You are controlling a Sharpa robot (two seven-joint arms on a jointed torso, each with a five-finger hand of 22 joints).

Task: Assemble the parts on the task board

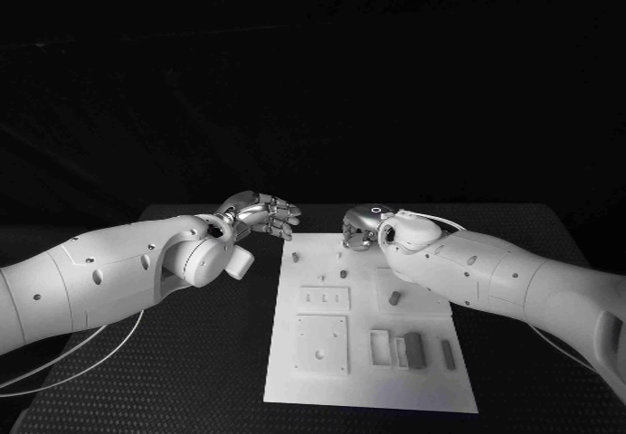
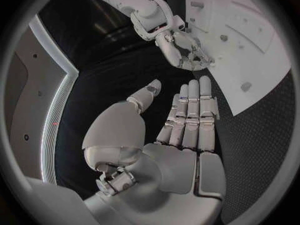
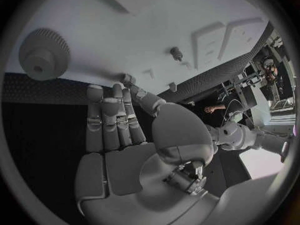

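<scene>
Hovering over task board (image 1: 369, 380) far edge, right hand (image 1: 364, 226), empty

Left hand (image 1: 260, 215) and right hand (image 1: 369, 225) both empty, part open, fingers (image 2: 190, 110) partly curled and side by side.

This looks like a robotics lab or test cell set up for assembly trials. A bench (image 1: 195, 362) covered in a black, finely dotted mat stands before a wholly dark backdrop. On it lies a white task board (image 1: 372, 384) with shaped recesses, small pegs and grey parts (image 1: 413, 350), a practice fixture and no household object. A toothed gear wheel (image 3: 44, 53) sits on the board's surface in the right wrist view. Cables (image 1: 52, 362) loop from the white robot arms. At the edge of the right wrist view, equipment racks and stands (image 3: 270, 67) crowd a lit area of the room.
</scene>
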